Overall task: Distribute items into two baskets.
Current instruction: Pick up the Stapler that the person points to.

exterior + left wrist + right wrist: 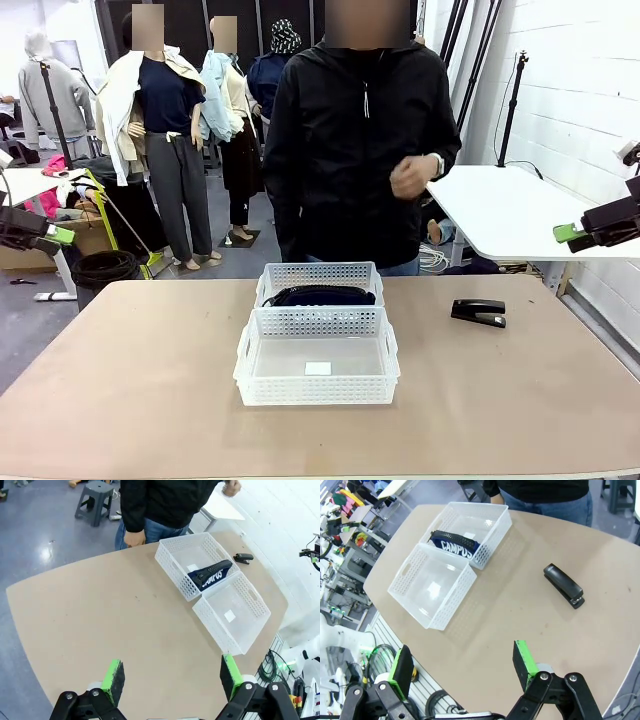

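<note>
Tan table (120,380) in a cluttered lab. Front view, centre: pouch (320,296) in the far basket (318,271), near basket (316,322) empty, stapler (478,312) loose on the table at right, so I judge half done. Left wrist view, bottom edge: left gripper (171,666) high above the table, jaws wide, empty. Right wrist view: right gripper (461,657) likewise, stapler upper right.

two white baskets (320,272) (316,391), one navy pouch (320,296), one black stapler (478,312)
</note>
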